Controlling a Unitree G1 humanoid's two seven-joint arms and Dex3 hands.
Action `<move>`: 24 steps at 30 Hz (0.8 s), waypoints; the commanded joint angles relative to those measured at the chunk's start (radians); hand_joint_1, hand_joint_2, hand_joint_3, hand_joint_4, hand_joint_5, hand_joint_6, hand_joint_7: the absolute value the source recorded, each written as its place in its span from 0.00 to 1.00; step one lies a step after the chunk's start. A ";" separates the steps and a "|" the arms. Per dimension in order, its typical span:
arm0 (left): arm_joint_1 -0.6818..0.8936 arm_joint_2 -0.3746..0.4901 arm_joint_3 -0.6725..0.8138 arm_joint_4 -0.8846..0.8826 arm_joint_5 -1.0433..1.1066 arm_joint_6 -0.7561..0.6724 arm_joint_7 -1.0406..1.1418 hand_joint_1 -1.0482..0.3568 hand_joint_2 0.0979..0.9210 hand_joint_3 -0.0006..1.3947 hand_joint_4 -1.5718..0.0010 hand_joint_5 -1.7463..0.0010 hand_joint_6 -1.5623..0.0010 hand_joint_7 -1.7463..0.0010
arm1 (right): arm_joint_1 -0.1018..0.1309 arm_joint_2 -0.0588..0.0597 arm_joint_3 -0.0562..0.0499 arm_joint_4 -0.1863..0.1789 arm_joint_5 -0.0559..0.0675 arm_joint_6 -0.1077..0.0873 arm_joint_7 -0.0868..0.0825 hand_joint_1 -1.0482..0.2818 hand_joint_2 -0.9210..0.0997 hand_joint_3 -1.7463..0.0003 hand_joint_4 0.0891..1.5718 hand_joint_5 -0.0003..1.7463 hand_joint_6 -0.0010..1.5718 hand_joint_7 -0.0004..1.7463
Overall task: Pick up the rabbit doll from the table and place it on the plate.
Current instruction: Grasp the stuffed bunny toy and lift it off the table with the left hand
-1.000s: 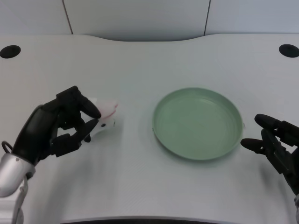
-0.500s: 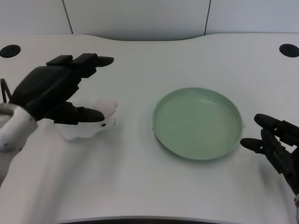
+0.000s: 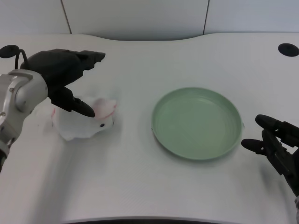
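The rabbit doll (image 3: 86, 122) lies on the white surface (image 3: 140, 182) at the left, well apart from the green plate (image 3: 197, 122). The doll is white with pink on its ears, which point toward the plate, and one dark eye shows on the near side of its head. Its body spreads out to the left as a pale, rumpled shape.

The left hand (image 3: 65, 77) is over the doll's far left side, at the end of a silver forearm (image 3: 16, 100) that comes in from the left edge. The hand is open: its upper fingers (image 3: 91, 58) reach out toward the right above the doll and apart from it, while the thumb (image 3: 77, 105) points down and to the right across the top of the doll's body, close to the ears. Whether the thumb touches the doll cannot be told. Nothing is closed around the doll.

The plate sits right of centre, round and shallow with a raised rim, resting flat on the surface. The right hand (image 3: 275, 144) rests at the lower right corner, just beside the plate's rim, fingers pointing left.
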 commanded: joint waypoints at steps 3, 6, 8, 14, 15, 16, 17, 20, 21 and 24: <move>-0.107 -0.037 -0.058 0.223 -0.003 -0.004 0.010 0.03 0.95 0.02 1.00 1.00 1.00 1.00 | 0.014 -0.005 -0.005 -0.011 0.009 0.004 -0.004 0.65 0.00 0.79 0.67 0.24 0.72 0.00; -0.183 -0.072 -0.097 0.376 0.008 -0.008 0.019 0.02 0.96 0.02 1.00 1.00 1.00 1.00 | 0.021 -0.008 -0.004 -0.021 0.013 0.011 0.003 0.64 0.00 0.79 0.66 0.24 0.71 0.00; -0.218 -0.092 -0.117 0.449 0.009 -0.010 0.026 0.01 0.95 0.01 1.00 1.00 1.00 1.00 | 0.027 -0.010 -0.002 -0.030 0.010 0.012 0.002 0.63 0.00 0.80 0.66 0.23 0.71 0.00; -0.276 -0.175 -0.171 0.633 0.016 0.016 0.065 0.00 0.91 0.00 1.00 1.00 0.97 0.99 | 0.049 -0.010 -0.002 -0.048 0.016 0.000 0.012 0.64 0.00 0.80 0.66 0.23 0.71 0.00; -0.279 -0.187 -0.176 0.650 0.016 0.024 0.072 0.00 0.90 0.00 1.00 1.00 0.97 0.98 | 0.050 -0.008 -0.004 -0.047 0.018 -0.001 0.013 0.65 0.00 0.80 0.66 0.23 0.71 0.00; -0.280 -0.199 -0.186 0.666 0.020 0.033 0.079 0.00 0.90 0.00 1.00 1.00 0.96 0.98 | 0.053 -0.007 -0.004 -0.050 0.017 -0.002 0.010 0.66 0.00 0.80 0.67 0.23 0.71 0.00; -0.281 -0.209 -0.194 0.679 0.022 0.038 0.086 0.00 0.91 0.00 1.00 1.00 0.96 0.98 | 0.055 -0.005 -0.004 -0.053 0.018 -0.001 0.009 0.66 0.00 0.79 0.67 0.24 0.71 0.00; -0.280 -0.227 -0.205 0.704 0.017 0.049 0.097 0.00 0.90 0.00 1.00 1.00 0.96 0.98 | 0.058 -0.005 -0.005 -0.055 0.026 -0.001 0.018 0.67 0.00 0.79 0.68 0.24 0.71 0.00; -0.279 -0.233 -0.206 0.711 0.014 0.054 0.097 0.00 0.90 0.00 1.00 1.00 0.96 0.98 | 0.059 -0.005 -0.006 -0.054 0.029 -0.001 0.021 0.66 0.00 0.79 0.68 0.23 0.71 0.00; -0.279 -0.245 -0.212 0.728 0.010 0.063 0.078 0.00 0.88 0.00 1.00 1.00 0.96 0.98 | 0.062 -0.004 -0.005 -0.055 0.027 -0.003 0.016 0.65 0.00 0.81 0.68 0.23 0.71 0.00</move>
